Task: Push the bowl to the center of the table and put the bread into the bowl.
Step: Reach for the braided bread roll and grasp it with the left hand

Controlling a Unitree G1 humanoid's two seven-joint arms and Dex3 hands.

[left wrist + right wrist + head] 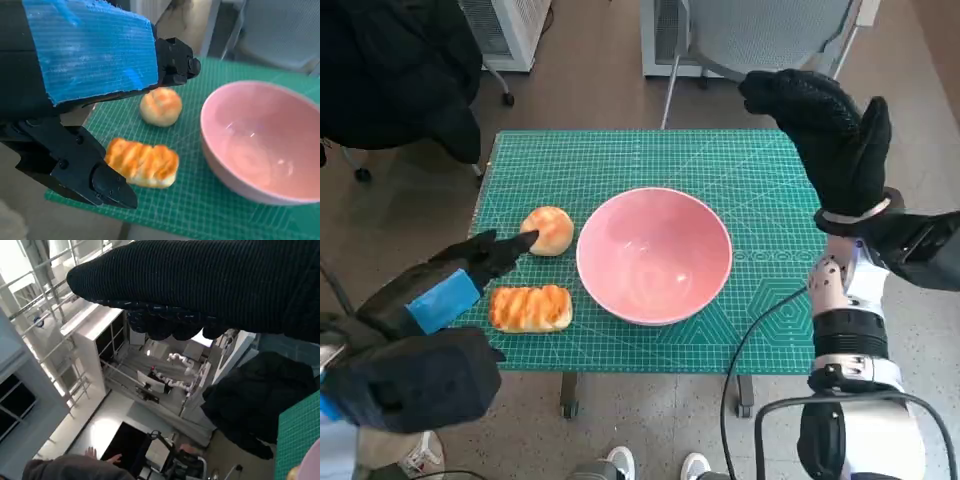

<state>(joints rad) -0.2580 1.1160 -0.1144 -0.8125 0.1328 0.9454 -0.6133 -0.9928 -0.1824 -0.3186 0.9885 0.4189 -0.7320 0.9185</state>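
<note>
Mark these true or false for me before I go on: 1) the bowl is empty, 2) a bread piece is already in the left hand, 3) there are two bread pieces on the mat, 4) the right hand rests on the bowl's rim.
1) True: the pink bowl holds nothing.
2) False: the left hand holds nothing; its fingers only reach toward the round bun.
3) True: the round bun and the striped loaf lie on the green mat, beside the bowl.
4) False: the right hand is raised beyond the bowl, off its rim.
</note>
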